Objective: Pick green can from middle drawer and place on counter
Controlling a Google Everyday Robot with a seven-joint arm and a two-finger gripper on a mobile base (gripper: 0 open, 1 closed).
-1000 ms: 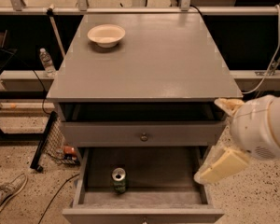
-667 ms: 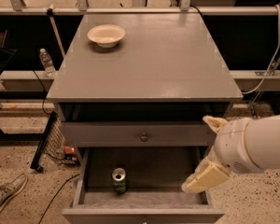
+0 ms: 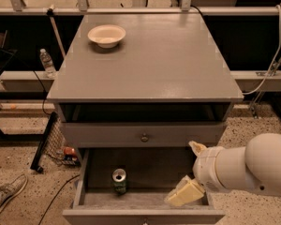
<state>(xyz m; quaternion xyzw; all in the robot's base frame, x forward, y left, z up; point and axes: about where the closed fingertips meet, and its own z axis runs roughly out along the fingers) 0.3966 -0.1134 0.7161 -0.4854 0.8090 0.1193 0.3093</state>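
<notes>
The green can [image 3: 119,180] stands upright on the dark floor of the open middle drawer [image 3: 145,205], left of its centre, silver top showing. The counter [image 3: 145,60] is the broad grey top of the cabinet above. My gripper [image 3: 185,192] hangs low over the right part of the drawer, on the end of the white arm [image 3: 253,170] that enters from the right. It is well to the right of the can and apart from it.
A white bowl [image 3: 107,35] sits on the counter at the back left. A closed drawer front with a round knob [image 3: 144,137] is above the open drawer. A clear water bottle [image 3: 47,63] stands at the left, and a shoe [image 3: 7,193] lies on the floor.
The arm and gripper have moved left and down, from beside the cabinet's right edge to over the right part of the open drawer. The can has not moved.
</notes>
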